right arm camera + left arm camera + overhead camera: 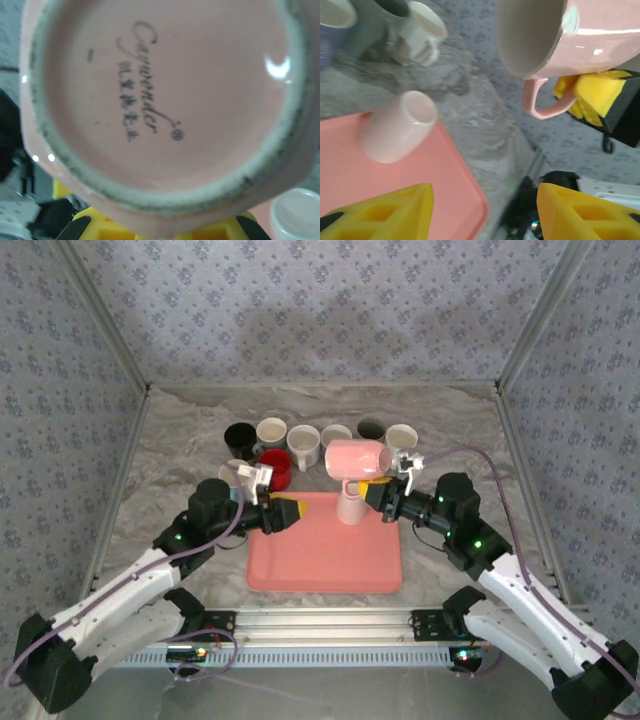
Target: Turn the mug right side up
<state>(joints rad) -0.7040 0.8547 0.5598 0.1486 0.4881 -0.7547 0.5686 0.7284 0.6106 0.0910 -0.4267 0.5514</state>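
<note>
A pink mug (355, 457) hangs on its side above the pink tray (325, 570), its mouth turned toward the left arm. My right gripper (380, 487) is shut on its handle (542, 105), whose yellow fingers (594, 94) show in the left wrist view. In the right wrist view the mug's stamped base (160, 100) faces the camera, just above the right gripper (160, 234). My left gripper (288, 514) stands open over the tray's left part, apart from the mug, and the gap in the left gripper (485, 202) holds nothing.
A pale pink cup (350, 505) stands base-up on the tray (350, 190) under the held mug. Behind the tray sit several mugs, among them a black one (240, 435), a red one (276, 468) and a white one (402, 437). Patterned walls enclose the table.
</note>
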